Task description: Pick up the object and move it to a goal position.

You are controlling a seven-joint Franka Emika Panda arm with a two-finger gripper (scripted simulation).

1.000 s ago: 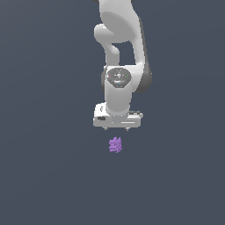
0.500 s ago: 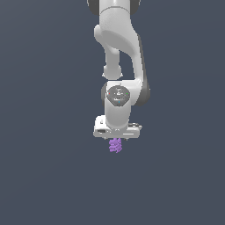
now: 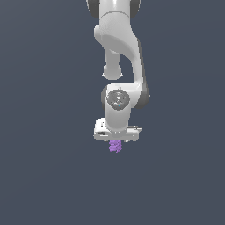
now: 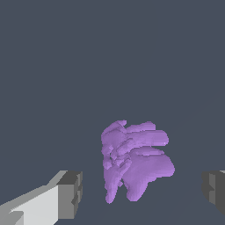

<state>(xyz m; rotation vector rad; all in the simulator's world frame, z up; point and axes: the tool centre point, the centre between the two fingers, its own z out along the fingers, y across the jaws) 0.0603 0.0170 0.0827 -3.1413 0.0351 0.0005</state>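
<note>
Directly between the spread gripper [image 4: 140,189] fingers sits the object [image 4: 134,162].

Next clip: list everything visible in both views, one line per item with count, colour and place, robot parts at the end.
object: one, purple, lumpy and ridged, on the dark surface directly under the pincer, between its two fingers with gaps on both sides in the wrist view; partly hidden by the hand in the exterior view.
surface: one, plain dark grey-blue, fills the background in both views.
arm: one, white, coming down from the top of the exterior view.
pincer: one, white with grey fingers, open, straddling the object.
</note>
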